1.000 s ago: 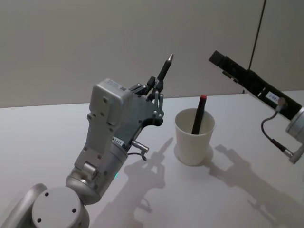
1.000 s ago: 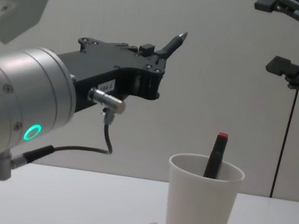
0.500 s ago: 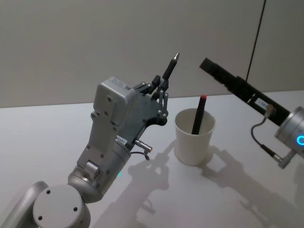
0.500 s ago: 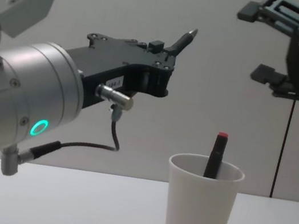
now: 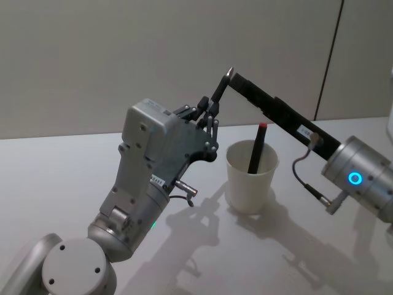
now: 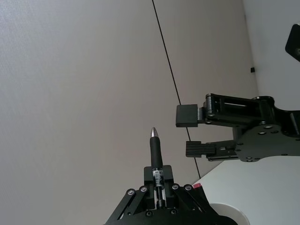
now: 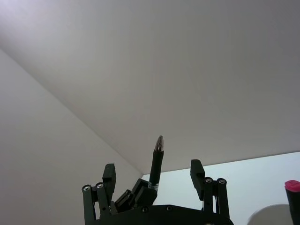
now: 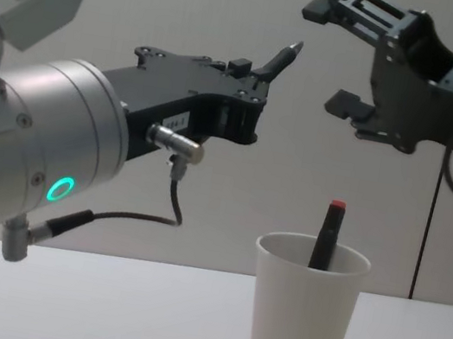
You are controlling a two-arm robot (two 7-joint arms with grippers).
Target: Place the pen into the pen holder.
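Observation:
My left gripper (image 5: 206,114) is shut on a black pen (image 5: 217,91) with a silver tip, which points up and away, left of the pen holder. The pen holder (image 5: 248,189), a white paper cup, stands on the table with a red-capped pen (image 5: 255,150) leaning inside it. My right gripper (image 5: 234,77) reaches in from the right, open, with its fingertips close to the pen's tip. In the left wrist view the right gripper (image 6: 192,132) stands beside the pen (image 6: 155,157), apart from it. In the right wrist view the pen (image 7: 156,161) appears between the open fingers (image 7: 108,174).
The white table (image 5: 55,178) lies under both arms, with a plain grey wall behind. In the chest view the cup (image 8: 301,319) stands low at the centre right, below the right gripper (image 8: 334,58).
My right gripper has swung left and forward, from the far right up to the pen's tip. The left gripper rose slightly with the pen, then held still.

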